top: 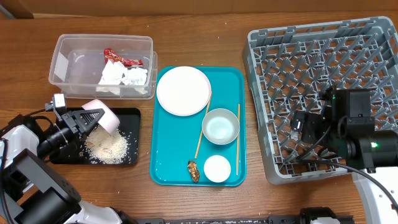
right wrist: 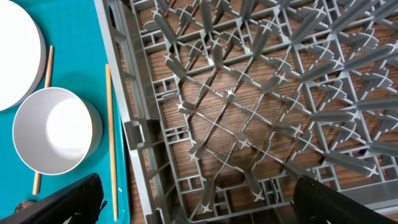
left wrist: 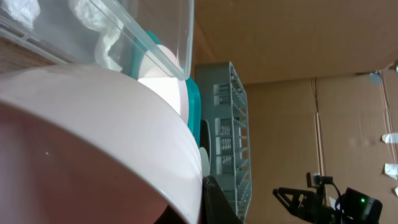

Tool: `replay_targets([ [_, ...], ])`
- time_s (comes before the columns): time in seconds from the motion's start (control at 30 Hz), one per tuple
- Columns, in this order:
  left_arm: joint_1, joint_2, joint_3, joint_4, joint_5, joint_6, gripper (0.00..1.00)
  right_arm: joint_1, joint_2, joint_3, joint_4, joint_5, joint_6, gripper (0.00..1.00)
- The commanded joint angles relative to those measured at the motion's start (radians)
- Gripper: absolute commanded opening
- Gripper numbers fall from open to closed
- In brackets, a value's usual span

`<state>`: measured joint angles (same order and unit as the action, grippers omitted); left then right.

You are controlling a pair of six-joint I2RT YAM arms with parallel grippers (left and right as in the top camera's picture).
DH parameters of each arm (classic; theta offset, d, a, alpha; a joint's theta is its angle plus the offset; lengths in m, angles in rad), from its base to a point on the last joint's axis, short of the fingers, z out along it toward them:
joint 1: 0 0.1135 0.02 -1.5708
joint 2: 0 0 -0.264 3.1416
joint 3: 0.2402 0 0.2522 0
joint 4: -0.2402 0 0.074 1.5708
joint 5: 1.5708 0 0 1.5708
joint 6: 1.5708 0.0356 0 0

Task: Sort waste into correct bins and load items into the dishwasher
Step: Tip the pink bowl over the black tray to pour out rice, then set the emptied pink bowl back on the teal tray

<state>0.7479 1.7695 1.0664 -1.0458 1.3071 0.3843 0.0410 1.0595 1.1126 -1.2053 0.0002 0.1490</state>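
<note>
We see the left gripper (top: 87, 119) clamped on the rim of the pink bowl (top: 102, 116), which is tipped steeply over the black tray (top: 134, 115). A heap of rice (top: 107, 147) lies in that tray, just under the bowl. Behind the tray, the tub (top: 62, 46) holds the wrapper (top: 117, 57) and the napkins (top: 124, 76).

On the teal tray (top: 171, 149) we count 1 plate (top: 183, 91) at the far end, 1 second bowl (top: 221, 126) upright near the middle, and 1 cup (top: 217, 168) at the near end. The 2 chopsticks (top: 238, 143) lie 1 on each side of the second bowl. The scrap (top: 194, 171) sits just left of the cup.

The right gripper (top: 303, 127) hangs over the near left part of the rack (top: 273, 56), its jaws spread wide and holding nothing.
</note>
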Motion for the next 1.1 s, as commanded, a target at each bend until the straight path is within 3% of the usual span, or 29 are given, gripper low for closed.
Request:
replay_targets([
  [0.0,-0.003,0.009,-0.003,0.002,-0.017,-0.052,0.04,0.003,-0.004,0.026,0.002,-0.001,-0.007,1.0],
  [0.13,-0.003,0.006,-0.003,-0.046,-0.017,-0.035,0.04,0.003,-0.004,0.026,0.002,-0.001,-0.007,1.0],
  [0.3,-0.014,-0.04,0.006,-0.166,-0.044,0.093,0.04,0.003,-0.004,0.026,0.002,-0.001,-0.007,1.0],
  [0.47,-0.085,-0.14,0.025,-0.205,-0.152,0.081,0.04,0.003,-0.004,0.026,0.002,-0.001,-0.007,1.0],
  [0.67,-0.277,-0.29,0.061,-0.159,-0.358,-0.079,0.04,0.003,-0.004,0.026,0.002,-0.001,-0.007,1.0],
  [0.77,-0.41,-0.355,0.066,-0.098,-0.489,-0.186,0.04,0.003,-0.004,0.027,0.002,-0.001,-0.007,1.0],
  [0.8,-0.514,-0.383,0.066,-0.058,-0.59,-0.258,0.04,0.003,-0.004,0.026,0.002,-0.001,-0.007,1.0],
  [1.07,-0.925,-0.347,0.066,0.02,-0.913,-0.421,0.04,0.003,-0.004,0.026,0.002,-0.001,-0.007,1.0],
])
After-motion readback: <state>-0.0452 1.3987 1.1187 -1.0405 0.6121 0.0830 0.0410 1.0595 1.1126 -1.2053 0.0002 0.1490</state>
